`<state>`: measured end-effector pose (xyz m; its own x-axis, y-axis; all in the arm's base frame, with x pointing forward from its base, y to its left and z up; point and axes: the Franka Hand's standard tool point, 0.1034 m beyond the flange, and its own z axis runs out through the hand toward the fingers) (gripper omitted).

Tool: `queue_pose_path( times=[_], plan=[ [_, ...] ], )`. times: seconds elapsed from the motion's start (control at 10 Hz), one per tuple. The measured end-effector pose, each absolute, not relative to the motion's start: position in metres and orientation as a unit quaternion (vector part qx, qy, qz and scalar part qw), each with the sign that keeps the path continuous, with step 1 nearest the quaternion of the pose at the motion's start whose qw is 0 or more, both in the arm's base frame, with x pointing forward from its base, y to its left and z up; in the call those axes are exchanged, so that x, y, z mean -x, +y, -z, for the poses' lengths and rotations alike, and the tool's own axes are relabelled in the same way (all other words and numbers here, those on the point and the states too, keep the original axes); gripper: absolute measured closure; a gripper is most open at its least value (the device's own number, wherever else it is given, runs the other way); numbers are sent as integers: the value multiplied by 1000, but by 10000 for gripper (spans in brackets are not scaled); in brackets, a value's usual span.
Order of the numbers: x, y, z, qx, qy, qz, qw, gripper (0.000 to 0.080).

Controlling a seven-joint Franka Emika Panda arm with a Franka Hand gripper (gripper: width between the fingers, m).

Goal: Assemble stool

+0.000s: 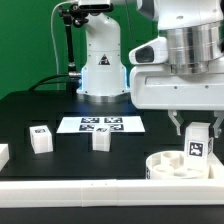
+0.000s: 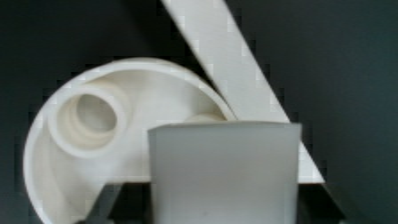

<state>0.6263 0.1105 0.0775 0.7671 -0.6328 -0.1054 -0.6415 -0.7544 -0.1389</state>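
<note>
In the exterior view my gripper [image 1: 197,132] is shut on a white stool leg [image 1: 197,148] with a tag on its face. It holds the leg upright just above the round white seat [image 1: 168,166] at the front right. In the wrist view the leg [image 2: 222,165] fills the space between my gripper's [image 2: 222,208] jaws. The seat [image 2: 80,150] lies below and beside it, showing a round socket [image 2: 89,114]. Two more tagged legs stand on the black table, one [image 1: 41,139] at the left and one [image 1: 101,140] near the middle.
The marker board [image 1: 100,125] lies flat behind the loose legs. A long white rail [image 1: 90,191] edges the table's front and a short side piece at the right crosses the wrist view [image 2: 217,55] diagonally. Another white part [image 1: 3,154] shows at the far left edge. The robot base [image 1: 102,70] stands at the back.
</note>
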Motion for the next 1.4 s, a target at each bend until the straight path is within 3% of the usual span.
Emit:
queue_pose_path(
  times=[0.7, 0.8, 0.9, 1.0, 1.4],
  plan=[
    [-629, 113, -78, 837, 536, -44, 100, 459],
    [-629, 114, -78, 837, 536, -44, 100, 381],
    [-629, 114, -77, 839, 533, -44, 101, 381],
    [-629, 115, -77, 840, 532, -44, 101, 204],
    [-631, 121, -87, 865, 489, -47, 100, 152]
  ],
)
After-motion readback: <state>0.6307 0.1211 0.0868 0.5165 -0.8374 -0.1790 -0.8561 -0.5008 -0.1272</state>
